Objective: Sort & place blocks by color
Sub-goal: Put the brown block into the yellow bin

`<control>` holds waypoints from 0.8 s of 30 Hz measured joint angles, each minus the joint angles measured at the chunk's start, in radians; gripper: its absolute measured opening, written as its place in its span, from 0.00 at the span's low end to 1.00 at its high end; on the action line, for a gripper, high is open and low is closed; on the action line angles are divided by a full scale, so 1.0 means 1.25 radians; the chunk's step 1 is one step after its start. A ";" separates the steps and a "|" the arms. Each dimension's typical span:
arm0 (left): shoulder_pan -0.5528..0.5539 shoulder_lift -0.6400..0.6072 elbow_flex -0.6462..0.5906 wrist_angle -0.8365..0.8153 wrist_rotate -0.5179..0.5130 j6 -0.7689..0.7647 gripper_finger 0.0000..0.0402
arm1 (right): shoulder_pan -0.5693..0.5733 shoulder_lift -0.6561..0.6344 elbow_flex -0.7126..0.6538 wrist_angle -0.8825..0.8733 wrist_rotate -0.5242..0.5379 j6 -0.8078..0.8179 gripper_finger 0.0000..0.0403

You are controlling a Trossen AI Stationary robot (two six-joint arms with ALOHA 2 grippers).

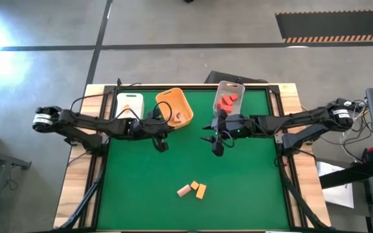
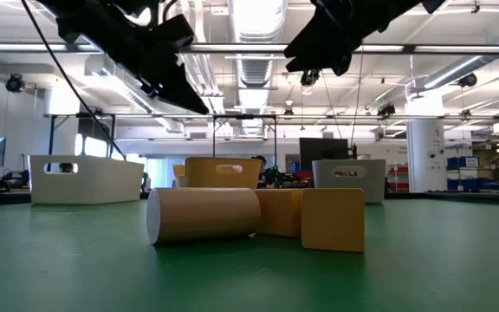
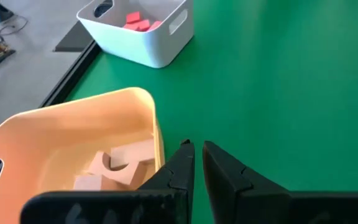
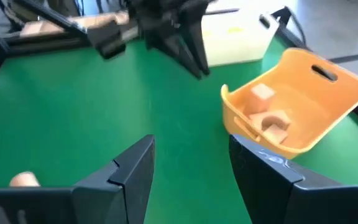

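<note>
Wooden blocks (image 1: 192,189) on green table (image 1: 251,188) — no legible writing.

I see my two arms are matte black with silver-ringed shoulder joints, loose black cables along the links, and dark wedge-shaped fingers (image 4: 129,180).

Bright, even ceiling lights (image 2: 249,22) fill the room. Glare washes the floor (image 1: 5,29) far left of the left tool (image 1: 162,144). Soft small shadows sit under both tools on the surface (image 1: 251,188). The right tool (image 4: 188,163) looks blurred close up.
</note>
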 joint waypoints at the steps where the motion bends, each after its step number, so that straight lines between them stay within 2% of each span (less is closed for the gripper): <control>1: -0.003 -0.001 0.000 0.001 0.000 0.000 0.04 | 0.005 0.005 0.000 0.001 0.000 0.001 0.48; 16: -0.042 -0.001 0.000 0.003 0.002 0.000 0.04 | 0.051 0.050 0.000 0.013 0.000 0.059 0.48; 24: -0.099 -0.004 0.010 0.005 0.046 -0.062 0.04 | 0.157 0.103 0.011 0.006 -0.003 0.132 0.48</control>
